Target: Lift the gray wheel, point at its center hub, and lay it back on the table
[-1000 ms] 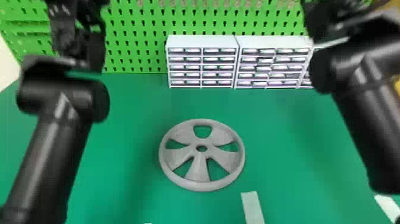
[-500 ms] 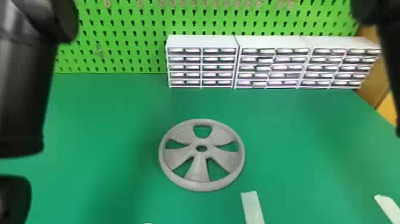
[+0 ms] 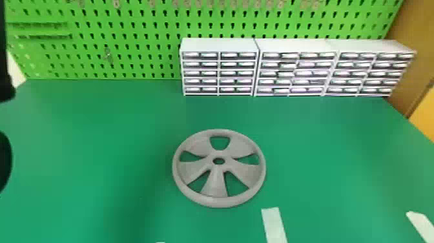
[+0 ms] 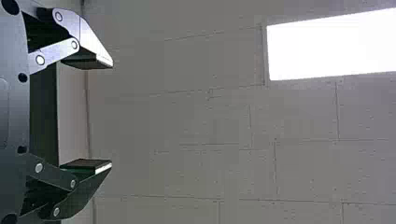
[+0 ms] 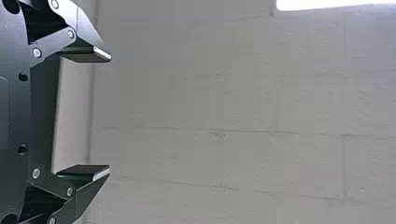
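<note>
The gray wheel [image 3: 215,185] lies flat on the green table [image 3: 97,139], near the middle in the head view, its center hub facing up and nothing touching it. Dark parts of the left arm stand at the head view's left edge, well apart from the wheel. In the left wrist view my left gripper [image 4: 112,115] is open, with a pale ceiling and a bright lamp beyond its two fingers. My right gripper [image 5: 110,113] is likewise open in the right wrist view, holding nothing, with the same kind of ceiling behind it.
White drawer cabinets [image 3: 219,45] stand in a row along the table's back, before a green pegboard [image 3: 142,61]. Pale tape strips [image 3: 273,224] mark the table's front part. A brown panel [image 3: 410,55] rises at the back right.
Both arms have swung outward and away from over the table: the right one has left the head view and the left one has drawn to its edge. The wheel has not moved.
</note>
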{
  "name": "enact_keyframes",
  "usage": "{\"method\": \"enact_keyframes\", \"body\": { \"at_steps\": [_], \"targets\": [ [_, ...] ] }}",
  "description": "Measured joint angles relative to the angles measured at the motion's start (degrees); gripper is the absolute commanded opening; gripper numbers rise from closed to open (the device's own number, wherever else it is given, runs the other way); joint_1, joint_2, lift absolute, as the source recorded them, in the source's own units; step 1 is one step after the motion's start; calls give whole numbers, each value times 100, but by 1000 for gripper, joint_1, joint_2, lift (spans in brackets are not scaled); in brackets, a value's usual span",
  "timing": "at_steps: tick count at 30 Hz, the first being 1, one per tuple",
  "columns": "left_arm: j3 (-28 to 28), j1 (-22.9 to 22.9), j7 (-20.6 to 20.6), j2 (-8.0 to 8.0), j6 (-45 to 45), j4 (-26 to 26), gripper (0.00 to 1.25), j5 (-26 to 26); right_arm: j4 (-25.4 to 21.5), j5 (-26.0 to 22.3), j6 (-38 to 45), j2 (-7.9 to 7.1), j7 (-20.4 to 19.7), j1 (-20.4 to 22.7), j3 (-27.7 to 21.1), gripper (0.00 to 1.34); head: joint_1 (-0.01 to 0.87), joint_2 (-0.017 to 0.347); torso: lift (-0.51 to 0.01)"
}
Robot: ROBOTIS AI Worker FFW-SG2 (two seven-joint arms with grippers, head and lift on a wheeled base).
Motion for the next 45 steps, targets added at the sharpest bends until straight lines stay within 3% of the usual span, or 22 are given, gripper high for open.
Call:
{"method": "enact_keyframes", "body": {
  "at_steps": [13, 34, 45],
  "targets": [
    [-312, -682, 160, 190, 217, -72, 756, -170, -244, 164, 274, -240, -223, -510, 128, 917, 692, 48, -96],
    [-241, -716, 270, 245, 353, -228, 756, -186, -345, 271, 619, -500, -410, -629, 253, 917, 692, 48, -96],
    [-156, -679, 286, 254, 383, -317, 756, -194, -358, 303, 668, -527, -449, -649, 284, 917, 692, 48, -96]
  ]
}}
